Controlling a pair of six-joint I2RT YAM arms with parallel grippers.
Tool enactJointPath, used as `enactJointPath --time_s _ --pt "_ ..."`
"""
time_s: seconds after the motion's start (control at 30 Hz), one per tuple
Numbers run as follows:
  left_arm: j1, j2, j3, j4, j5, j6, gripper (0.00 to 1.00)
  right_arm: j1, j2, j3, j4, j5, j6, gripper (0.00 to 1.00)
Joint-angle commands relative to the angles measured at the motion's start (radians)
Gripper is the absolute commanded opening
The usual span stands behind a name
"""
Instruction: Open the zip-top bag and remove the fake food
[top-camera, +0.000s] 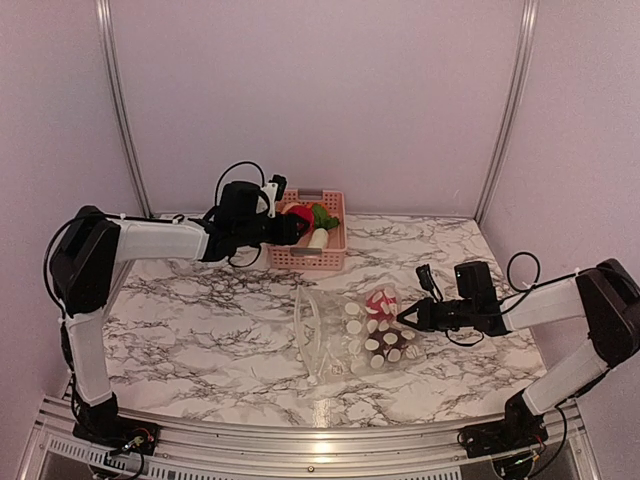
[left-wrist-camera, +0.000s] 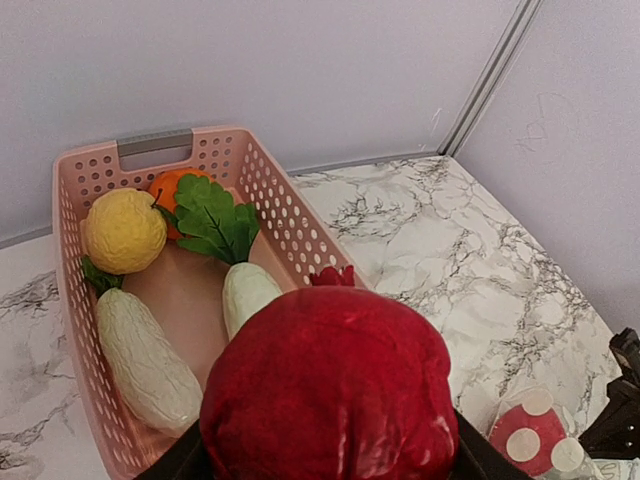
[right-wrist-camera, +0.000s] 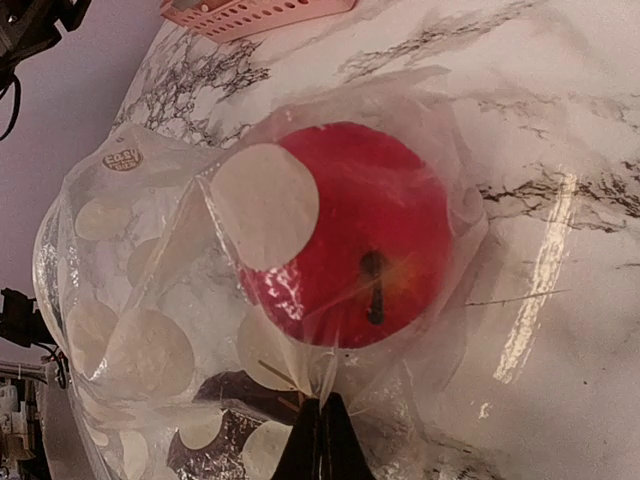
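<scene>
Right gripper (top-camera: 405, 317) pinched fully shut on the zip-top bag (top-camera: 345, 340), which lies just ahead of it, left gripper (top-camera: 292, 228) above the pink basket (left-wrist-camera: 290, 220), jaws spread around a dark red toy fruit (left-wrist-camera: 330, 390), red toy apple (right-wrist-camera: 350, 230) inside the bag, just beyond the right fingertips.

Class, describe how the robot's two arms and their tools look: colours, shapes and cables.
The two arms match. The left arm and right arm have white tubular links joined by bulky, rounded black joints. The left tool and right tool are black with slim fingers. Thin black cables loop above each wrist.
</scene>
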Motion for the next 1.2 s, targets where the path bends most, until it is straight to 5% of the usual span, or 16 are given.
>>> enactJointPath --time_s 0.0,0.4,0.6,1.17 --pt "0.018 0.123 0.136 -0.134 -0.072 0.051 0.64 -0.011 -0.011 -0.002 -0.014 0.005 -0.016 0.0" --pt "0.04 0.389 0.485 -0.26 -0.126 0.075 0.71 -0.011 0.001 0.002 -0.013 -0.001 -0.017 0.0" --pt "0.051 0.447 0.597 -0.331 -0.137 0.076 0.95 -0.01 -0.004 -0.001 -0.01 -0.004 -0.014 0.0" --pt "0.051 0.095 0.158 -0.12 0.002 0.059 0.93 -0.01 -0.012 -0.014 0.004 -0.022 0.004 0.0"
